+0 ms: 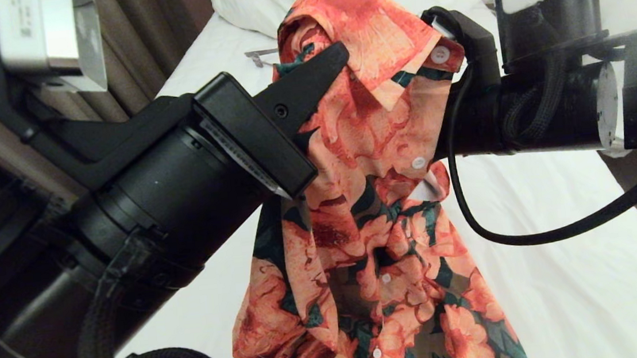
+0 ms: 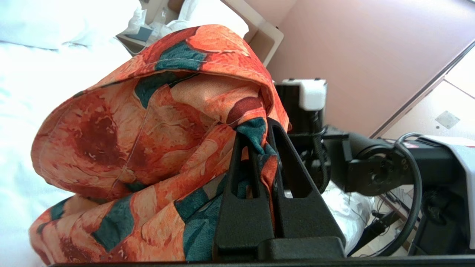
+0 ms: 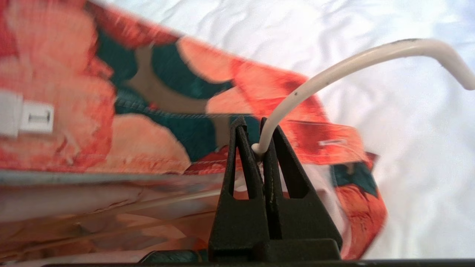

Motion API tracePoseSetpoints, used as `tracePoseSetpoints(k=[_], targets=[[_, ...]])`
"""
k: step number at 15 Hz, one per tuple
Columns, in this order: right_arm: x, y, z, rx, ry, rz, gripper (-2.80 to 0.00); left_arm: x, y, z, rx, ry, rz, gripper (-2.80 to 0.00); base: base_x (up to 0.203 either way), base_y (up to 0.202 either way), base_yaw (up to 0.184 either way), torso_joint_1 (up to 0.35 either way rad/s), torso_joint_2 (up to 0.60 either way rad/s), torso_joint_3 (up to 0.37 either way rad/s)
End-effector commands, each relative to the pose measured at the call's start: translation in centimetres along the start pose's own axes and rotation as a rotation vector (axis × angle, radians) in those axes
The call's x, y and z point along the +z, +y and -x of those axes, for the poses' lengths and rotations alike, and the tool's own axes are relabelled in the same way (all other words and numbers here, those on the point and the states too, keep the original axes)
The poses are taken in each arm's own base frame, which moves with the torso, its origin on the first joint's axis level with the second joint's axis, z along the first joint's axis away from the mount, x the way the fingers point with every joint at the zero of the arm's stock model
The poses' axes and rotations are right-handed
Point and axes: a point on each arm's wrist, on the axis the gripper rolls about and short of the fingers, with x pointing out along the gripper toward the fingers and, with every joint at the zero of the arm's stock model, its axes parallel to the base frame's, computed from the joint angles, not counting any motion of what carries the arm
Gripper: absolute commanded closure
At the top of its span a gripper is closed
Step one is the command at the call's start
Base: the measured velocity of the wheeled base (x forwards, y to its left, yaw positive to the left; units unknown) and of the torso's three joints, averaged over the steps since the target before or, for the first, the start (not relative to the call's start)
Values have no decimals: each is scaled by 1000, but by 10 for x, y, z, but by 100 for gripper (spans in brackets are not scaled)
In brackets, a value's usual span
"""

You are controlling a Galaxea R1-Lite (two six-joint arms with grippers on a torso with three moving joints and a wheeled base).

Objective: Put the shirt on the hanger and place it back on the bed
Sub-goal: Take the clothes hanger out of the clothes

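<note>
On our left, the left gripper (image 2: 259, 148) has its fingers clamped together on a fold of the shirt (image 1: 366, 198), with the bunched shoulder cloth ballooning just past the fingertips and the rest of the garment hanging below them toward the bed (image 1: 565, 296). Moving across, the collar and the buttoned front droop between the two arms, clear of the white sheet at the top but reaching down out of the head view at the bottom. On our right, the right gripper (image 3: 259, 146) has its fingers pinched on the thin white hanger (image 3: 334, 74), whose hook curves up and away from the fingertips while the collar edge lies just behind them. We judge the main risk to be the slim wire twisting or sliding out of that narrow pinch, since only a short stretch sits between the fingers; a pull from the left could also drag the cloth off the hanger's shoulder. We can see only part of the hanger's triangle, its thin bars running inside the shirt, so we cannot tell whether either shoulder is seated. The right fingers are hidden behind the shirt in the head view, and the hem is cut off.
</note>
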Motion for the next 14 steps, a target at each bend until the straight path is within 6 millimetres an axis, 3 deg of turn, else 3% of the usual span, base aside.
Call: tracePoseSetpoints(k=[1, 5, 8, 14], targets=[[7, 0, 9, -19, -28, -1, 0, 1, 0, 1, -1, 4, -2, 0, 0, 0, 0, 0, 0, 0], [15, 3, 23, -29, -65, -7, 0, 8, -2, 10, -22, 51, -10, 0, 0, 0, 0, 0, 0, 0], [25, 5, 31, -57, -103, -9, 0, 18, -4, 31, -134, 156, -10, 0, 0, 0, 0, 0, 0, 0], [33, 5, 45, -64, -135, -12, 0, 7, 0, 28, -107, 241, -69, 0, 0, 0, 0, 0, 0, 0]])
